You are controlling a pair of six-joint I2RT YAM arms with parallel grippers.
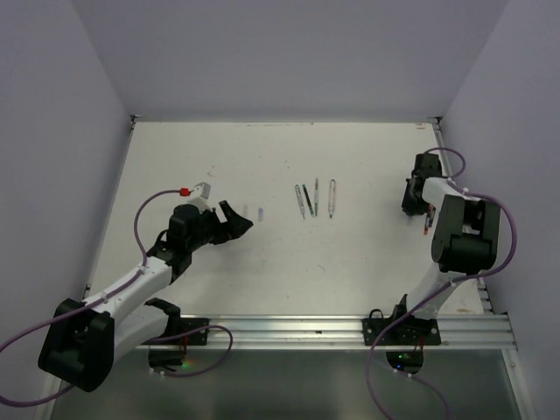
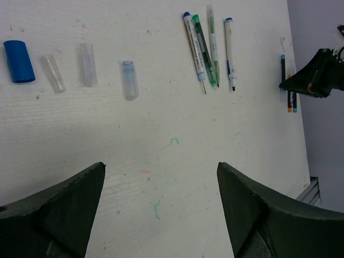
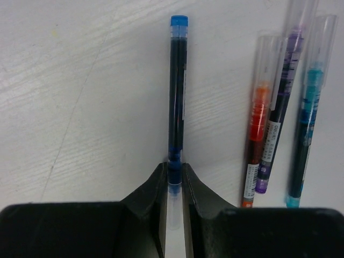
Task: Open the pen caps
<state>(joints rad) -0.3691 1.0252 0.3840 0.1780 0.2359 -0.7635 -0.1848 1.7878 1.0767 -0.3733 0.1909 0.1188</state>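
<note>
Hugging the table's right edge, right end effector clamps a blue pen; left end effector gapes empty.

Even, diffuse light fills every view, and the white table is evenly bright. Shadows are faint and soft-edged. In both wrist views the dark fingers at 6 o'clock are slightly blurred, while the blue pen is sharp.

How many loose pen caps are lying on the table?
4, in one row: a blue cap at the left, then three clear caps toward the uncapped pens. Others may hide.
</note>
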